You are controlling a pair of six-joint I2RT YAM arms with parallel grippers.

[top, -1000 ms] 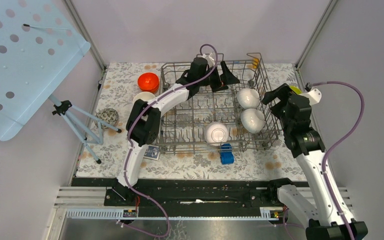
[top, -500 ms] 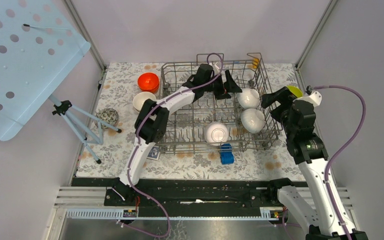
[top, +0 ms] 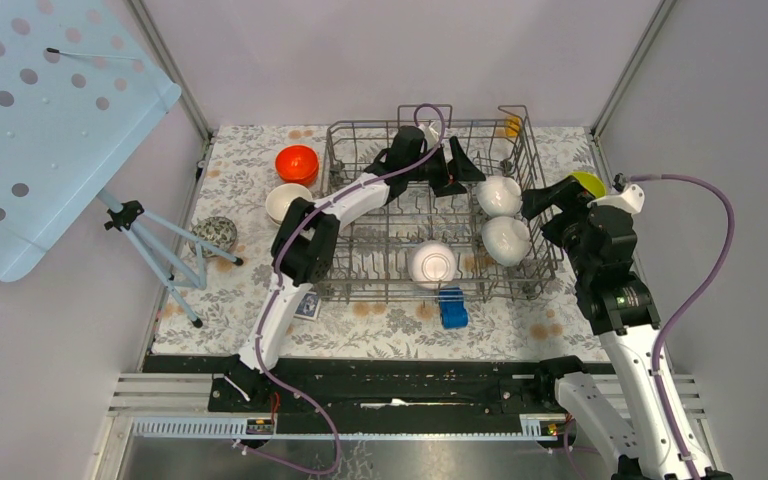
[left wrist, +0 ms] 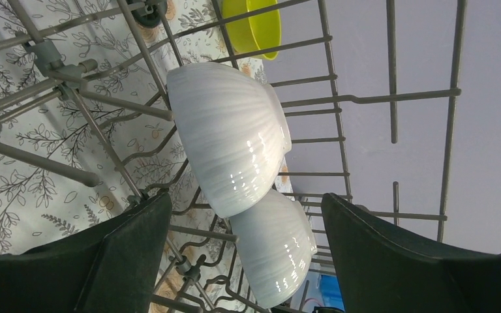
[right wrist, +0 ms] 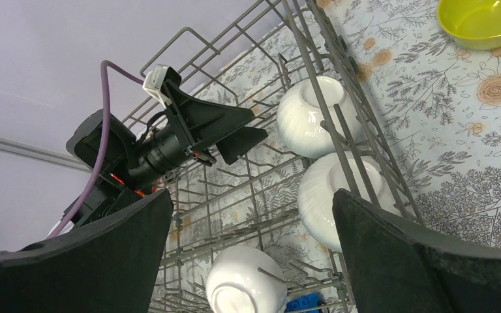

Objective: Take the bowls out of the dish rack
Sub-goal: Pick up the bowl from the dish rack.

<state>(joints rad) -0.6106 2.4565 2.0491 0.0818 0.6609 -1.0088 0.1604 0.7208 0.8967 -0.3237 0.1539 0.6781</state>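
Floral tablecloth [top: 240, 290] underlies the dish rack [top: 360, 125], where two white bowls [top: 506, 240] lean at its right end; the left gripper [top: 457, 176], spread wide and empty inside the rack, should straddle the farther bowl [top: 500, 195] squarely before closing.

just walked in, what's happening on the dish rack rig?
Bowl unloading, midway. The left gripper is open and empty inside the dish rack, aimed at two white bowls by its right wall. The right gripper hovers open and empty outside that wall. A third white bowl sits near the rack's front. Already out on the mat: an orange-red bowl, a beige bowl, a yellow-green bowl.
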